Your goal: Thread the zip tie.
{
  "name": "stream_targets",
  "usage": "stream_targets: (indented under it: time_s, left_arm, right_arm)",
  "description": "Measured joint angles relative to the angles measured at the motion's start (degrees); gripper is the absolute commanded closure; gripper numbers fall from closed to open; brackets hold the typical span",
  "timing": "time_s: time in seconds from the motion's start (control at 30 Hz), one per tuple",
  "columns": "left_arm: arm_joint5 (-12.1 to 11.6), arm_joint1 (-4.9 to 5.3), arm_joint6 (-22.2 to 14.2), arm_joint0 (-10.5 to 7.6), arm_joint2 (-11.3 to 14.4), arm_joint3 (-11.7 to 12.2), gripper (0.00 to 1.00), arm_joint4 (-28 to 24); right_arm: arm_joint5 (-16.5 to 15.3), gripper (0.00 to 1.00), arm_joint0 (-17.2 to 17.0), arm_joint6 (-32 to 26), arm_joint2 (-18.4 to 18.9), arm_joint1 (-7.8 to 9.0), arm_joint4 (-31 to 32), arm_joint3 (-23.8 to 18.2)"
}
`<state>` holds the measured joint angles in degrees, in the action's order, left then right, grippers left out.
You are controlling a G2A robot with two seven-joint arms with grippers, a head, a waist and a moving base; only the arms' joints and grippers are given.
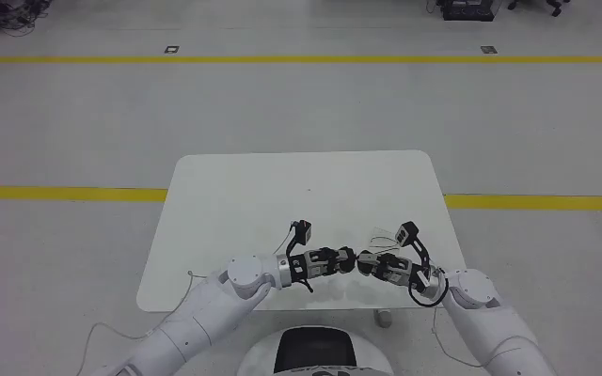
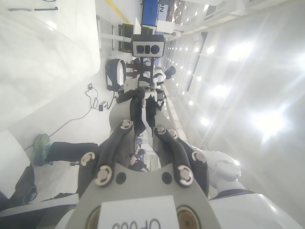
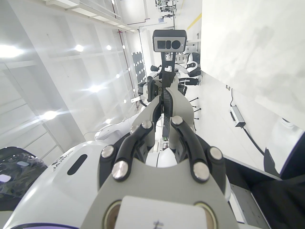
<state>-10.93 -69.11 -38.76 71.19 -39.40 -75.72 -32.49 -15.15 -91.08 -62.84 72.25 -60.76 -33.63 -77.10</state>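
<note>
Table (image 1: 282,188), 6 o'clock edge: left claw (image 1: 346,260) faces right claw (image 1: 367,264)

They point in from 7 and 5 o'clock, tip to tip, likely to feed tail into head. Right claw is pressed together, left cannot be told; black zip ties (image 2: 45,8) lie on the table, apart from both

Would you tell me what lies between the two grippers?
Nothing I can make out: in the top view the left gripper and right gripper meet nearly tip to tip.
</note>
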Motion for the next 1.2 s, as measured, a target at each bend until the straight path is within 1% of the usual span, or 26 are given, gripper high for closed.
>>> stream_targets:
  time_s: [0.33,0.53,0.57,0.8,0.83,0.9,0.97,1.0,1.03,1.07,1.2]
  left_arm:
    - [0.12,-0.09,-0.16,-0.14,0.07,0.11,0.92,0.10]
    - [0.21,-0.13,-0.25,-0.20,0.10,0.18,0.95,0.12]
    - [0.21,-0.14,-0.28,-0.21,0.11,0.19,1.00,0.13]
    - [0.11,-0.21,-0.33,-0.22,0.19,0.35,1.00,0.08]
    - [0.09,-0.22,-0.33,-0.21,0.19,0.36,1.00,0.08]
    - [-0.01,-0.23,-0.34,-0.20,0.17,0.40,1.00,0.08]
    - [-0.11,-0.22,-0.38,-0.19,0.12,0.41,1.00,0.09]
    - [-0.18,-0.21,-0.40,-0.16,0.07,0.41,1.00,0.11]
    - [-0.24,-0.20,-0.42,-0.14,0.04,0.39,1.00,0.12]
    - [-0.29,-0.19,-0.44,-0.11,0.01,0.37,1.00,0.14]
    - [-0.64,-0.13,-0.54,-0.01,-0.14,0.31,1.00,0.30]
  right_arm:
    - [-0.02,1.00,0.10,-0.22,-0.20,0.07,-0.09,0.02]
    - [-0.09,1.00,0.20,-0.28,-0.46,0.08,-0.05,0.02]
    - [-0.12,1.00,0.22,-0.28,-0.48,0.08,-0.04,0.02]
    - [-0.17,1.00,0.17,-0.11,-0.57,0.12,-0.20,0.04]
    - [-0.16,0.90,0.15,-0.10,-0.56,0.13,-0.24,0.05]
    - [-0.16,0.60,0.11,-0.10,-0.50,0.15,-0.34,0.04]
    - [-0.17,0.55,0.02,-0.13,-0.40,0.19,-0.49,-0.03]
    - [-0.19,0.51,-0.05,-0.17,-0.31,0.22,-0.56,-0.09]
    - [-0.21,0.21,-0.11,-0.20,-0.25,0.24,-0.60,-0.15]
    - [-0.23,0.00,-0.18,-0.23,-0.19,0.26,-0.63,-0.20]
    - [-0.24,0.00,-0.45,-0.18,0.13,0.36,-0.81,-0.39]
